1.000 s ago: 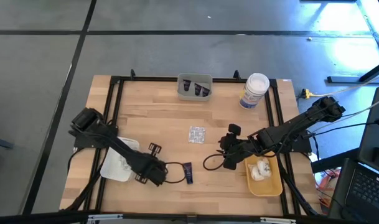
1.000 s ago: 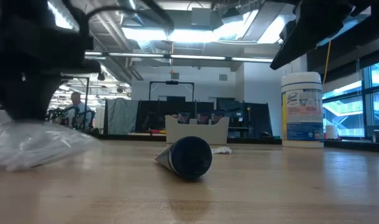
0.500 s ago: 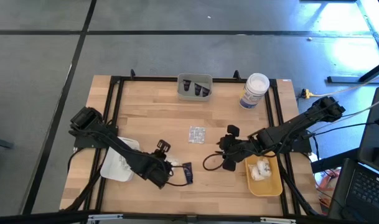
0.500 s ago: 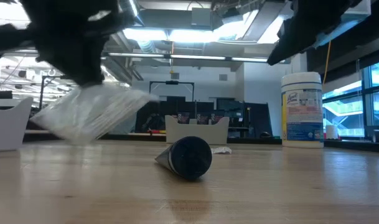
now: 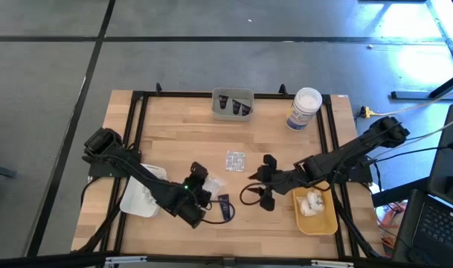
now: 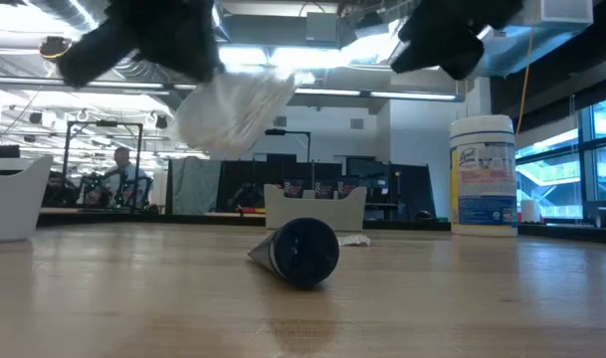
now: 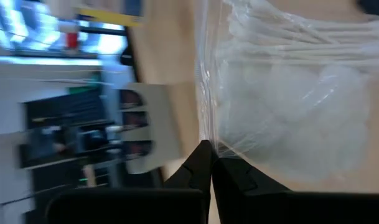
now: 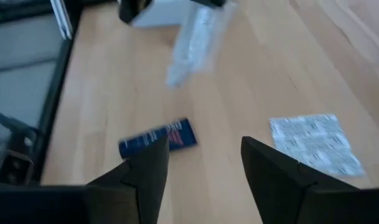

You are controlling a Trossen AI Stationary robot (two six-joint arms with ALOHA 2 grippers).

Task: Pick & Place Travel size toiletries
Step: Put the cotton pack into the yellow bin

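Observation:
My left gripper (image 5: 198,186) is shut on a clear bag of white swab sticks (image 6: 233,101), held up above the table's near middle. A dark blue tube (image 5: 225,208) lies flat on the wood just beside it, seen end-on in the low view (image 6: 299,251). A silvery blister packet (image 5: 236,161) lies flat near the table's centre. My right gripper (image 5: 261,187) hovers open to the right of the tube, and its fingers frame the tube (image 8: 158,138) and the packet (image 8: 313,144) from above without touching either. My left gripper pinches the bag's edge (image 7: 209,147) between its two shut fingertips (image 7: 200,163). The fingers slant downward toward the table's right. The bag is lifted clear of the table and sticks out past the fingertips (image 6: 245,94), the sticks inside lying along it.
A white tray (image 5: 140,197) sits near left under my left arm. A yellow tray (image 5: 319,216) with white puffy bundles is near right. A grey tray (image 5: 233,104) with dark tubes and a tall white jar (image 5: 304,109) stand at the far edge.
My left gripper has risen and gone toward the table's right and far side, turning as it went. The bag, which hung low by the white tray, has been lifted clear and swung up beside the tube. My right gripper has shifted slightly toward the table's left.

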